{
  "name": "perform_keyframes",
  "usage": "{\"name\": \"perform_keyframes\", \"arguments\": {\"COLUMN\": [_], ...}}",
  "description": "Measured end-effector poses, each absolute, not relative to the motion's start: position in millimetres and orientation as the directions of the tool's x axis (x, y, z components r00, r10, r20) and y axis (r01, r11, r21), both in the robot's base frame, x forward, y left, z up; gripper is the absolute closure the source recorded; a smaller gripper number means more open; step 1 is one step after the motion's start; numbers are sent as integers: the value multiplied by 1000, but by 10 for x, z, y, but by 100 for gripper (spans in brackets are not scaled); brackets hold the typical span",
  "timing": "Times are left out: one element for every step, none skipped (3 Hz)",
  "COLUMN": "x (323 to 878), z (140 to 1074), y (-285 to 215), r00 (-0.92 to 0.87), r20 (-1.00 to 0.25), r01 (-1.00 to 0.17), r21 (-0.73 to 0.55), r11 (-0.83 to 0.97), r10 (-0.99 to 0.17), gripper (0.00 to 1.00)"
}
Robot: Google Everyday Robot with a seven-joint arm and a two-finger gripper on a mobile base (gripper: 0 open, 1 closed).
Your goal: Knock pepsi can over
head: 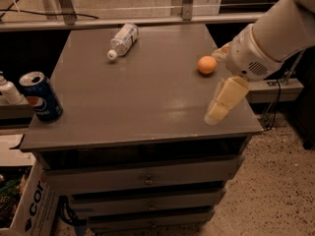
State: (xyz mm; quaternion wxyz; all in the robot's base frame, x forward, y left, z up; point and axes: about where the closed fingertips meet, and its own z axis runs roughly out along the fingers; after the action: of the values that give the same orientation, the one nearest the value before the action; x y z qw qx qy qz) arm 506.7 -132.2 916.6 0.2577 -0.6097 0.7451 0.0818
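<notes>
1. Nearest me, at the lower left, one white cardboard box with dark lettering (30,208) sits on the speckled stone-like floor (280,191).
2. Right of it is a grey cabinet with three flat drawer fronts (147,180) stacked one under another.
3. The cabinet carries a smooth matte-grey square tabletop (147,107) with a soft sheen near its middle.
4. The hand (215,85) hangs over the right front part of the tabletop, on a rounded white arm (275,36). Its two blocky beige fingers (225,100) are spread apart and grip nothing. One slants down toward the front edge, and the tip of the other shows by the orange.
5. The single dark-blue aluminium pepsi can (41,96) stands upright at the left front corner of the tabletop. It is a cylinder with a silver top and a round red-white-blue logo on its side, and it is well apart from the hand.
6. Just left of the can, off the tabletop, one small white bottle (8,90) is partly cut off.
7. Farther back on the right lies one round orange fruit (207,65).
8. Farthest back, toward the left, one clear plastic bottle with a white cap (123,41) lies on its side.
</notes>
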Motion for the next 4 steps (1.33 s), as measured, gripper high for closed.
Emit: {"name": "perform_keyframes", "arguments": {"x": [5208, 5243, 5199, 5187], "z": [9007, 8915, 8844, 8858], "y": [-928, -531, -228, -187], "r00": [-97, -76, -61, -59], "r20": [-577, -657, -716, -723], "r01": [-966, -977, -986, -987], "r21": [-140, -102, -65, -61], "r11": [215, 188, 154, 149], "r10": [-811, -750, -695, -688], "gripper": [0, 0, 0, 0]}}
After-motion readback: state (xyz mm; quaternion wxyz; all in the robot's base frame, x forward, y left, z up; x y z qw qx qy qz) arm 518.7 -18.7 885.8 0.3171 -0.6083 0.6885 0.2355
